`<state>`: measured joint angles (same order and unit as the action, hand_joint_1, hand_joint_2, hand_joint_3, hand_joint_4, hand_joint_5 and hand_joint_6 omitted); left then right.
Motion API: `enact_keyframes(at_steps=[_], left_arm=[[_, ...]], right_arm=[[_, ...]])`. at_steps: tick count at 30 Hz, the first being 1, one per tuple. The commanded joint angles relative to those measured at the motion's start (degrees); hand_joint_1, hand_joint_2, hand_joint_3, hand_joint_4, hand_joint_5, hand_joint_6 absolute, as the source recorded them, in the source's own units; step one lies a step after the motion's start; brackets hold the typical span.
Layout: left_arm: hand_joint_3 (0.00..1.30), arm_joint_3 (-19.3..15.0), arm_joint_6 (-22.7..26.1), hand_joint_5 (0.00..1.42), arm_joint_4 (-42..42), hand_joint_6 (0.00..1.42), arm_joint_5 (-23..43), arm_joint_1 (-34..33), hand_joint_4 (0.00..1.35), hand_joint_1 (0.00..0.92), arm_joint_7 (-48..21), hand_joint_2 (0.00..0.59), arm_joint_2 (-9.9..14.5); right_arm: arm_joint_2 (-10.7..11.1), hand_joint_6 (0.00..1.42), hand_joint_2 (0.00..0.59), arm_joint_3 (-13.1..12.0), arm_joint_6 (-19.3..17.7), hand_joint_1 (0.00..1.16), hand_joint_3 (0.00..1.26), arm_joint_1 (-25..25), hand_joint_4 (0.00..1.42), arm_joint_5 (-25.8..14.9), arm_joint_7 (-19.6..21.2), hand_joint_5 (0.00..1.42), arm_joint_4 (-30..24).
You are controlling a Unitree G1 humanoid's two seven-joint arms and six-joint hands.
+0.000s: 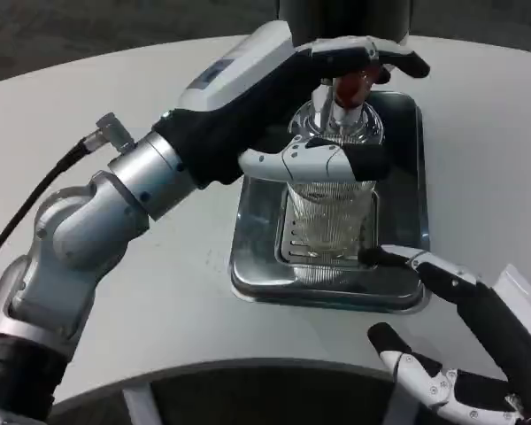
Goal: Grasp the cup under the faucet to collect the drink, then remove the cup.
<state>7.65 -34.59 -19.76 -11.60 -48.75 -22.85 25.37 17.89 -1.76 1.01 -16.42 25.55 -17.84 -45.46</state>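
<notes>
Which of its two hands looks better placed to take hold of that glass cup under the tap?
Probably the right hand: it lies open by the tray, a fingertip near the foot of the cup, holding nothing. The left hand is busy, its fingers up at the red tap handle, thumb across the cup.

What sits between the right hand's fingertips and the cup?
In the head view, only the metal drip tray lies between the right hand and the ribbed cup.
</notes>
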Motion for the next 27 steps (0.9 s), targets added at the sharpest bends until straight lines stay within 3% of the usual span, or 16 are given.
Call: enact_keyframes(at_steps=[1,7,15,22,27], left_arm=[[0.35,1.2,-0.7,0.31,-0.7,0.18,-1.2,2.4,0.24,0.000,-1.4,0.006,1.3],[0.35,1.3,-0.9,0.31,-0.8,0.18,-1.3,2.4,0.24,0.000,-1.2,0.011,1.4],[0.35,1.3,-0.6,0.31,-0.7,0.18,-1.3,2.6,0.24,0.000,-0.8,0.012,1.2],[0.35,1.3,-0.5,0.32,-0.5,0.18,-1.4,2.7,0.24,0.000,-0.6,0.012,1.2],[0.35,1.3,-0.4,0.32,-0.7,0.18,-1.3,2.5,0.24,0.000,-0.3,0.012,1.1]], right_arm=[[-0.7,0.16,0.364,0.3,0.8,0.69,0.24,0.5,0.21,0.9,1.4,0.20,0.8],[-1.1,0.24,0.283,0.9,1.2,0.84,0.24,3.2,0.24,5.3,3.7,0.25,2.3],[-3.0,0.31,0.212,2.1,3.7,0.90,0.21,7.7,0.24,7.3,5.5,0.27,6.5],[-5.0,0.36,0.173,2.6,4.3,0.92,0.17,11.4,0.24,5.9,8.5,0.29,11.9],[-7.1,0.37,0.170,1.5,4.6,0.93,0.15,13.8,0.21,3.2,11.4,0.28,15.4]])
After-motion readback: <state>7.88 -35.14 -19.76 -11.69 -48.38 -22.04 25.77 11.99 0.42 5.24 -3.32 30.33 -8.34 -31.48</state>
